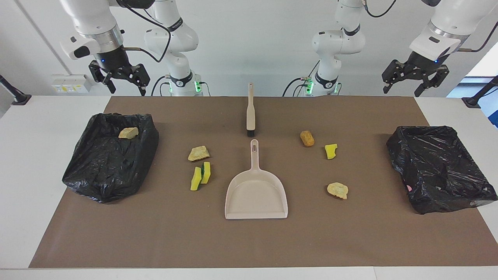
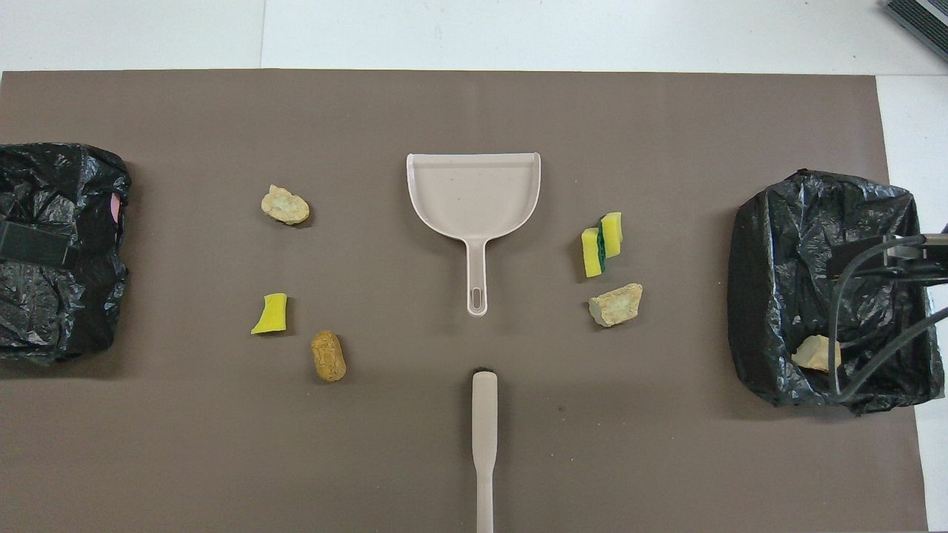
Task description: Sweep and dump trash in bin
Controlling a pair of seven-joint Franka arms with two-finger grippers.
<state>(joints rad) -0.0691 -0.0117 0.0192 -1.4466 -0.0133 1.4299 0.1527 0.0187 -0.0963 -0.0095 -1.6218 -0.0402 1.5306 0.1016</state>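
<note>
Hanging high over the two black-bagged bins, the right gripper (image 1: 120, 79) and the left gripper (image 1: 414, 79) both wait with jaws spread, holding nothing, well apart from the trash on the brown mat (image 1: 249, 241). A beige plastic dustpan (image 1: 256, 194) lies mid-mat, its handle pointing at a slim beige brush (image 1: 251, 112) nearer the robots. Toward the right arm's end lie a rough tan foam chunk (image 1: 199, 153) and a yellow-and-green sponge piece (image 1: 200, 175); toward the left arm's, an orange-brown chunk (image 1: 307, 138), a yellow wedge (image 1: 331, 151) and a pale crumbly lump (image 1: 337, 190). One crinkled black-bagged bin (image 1: 109, 159) holds a tan chunk (image 1: 128, 133); the second bin (image 1: 439, 171) sits at the left arm's end.
</note>
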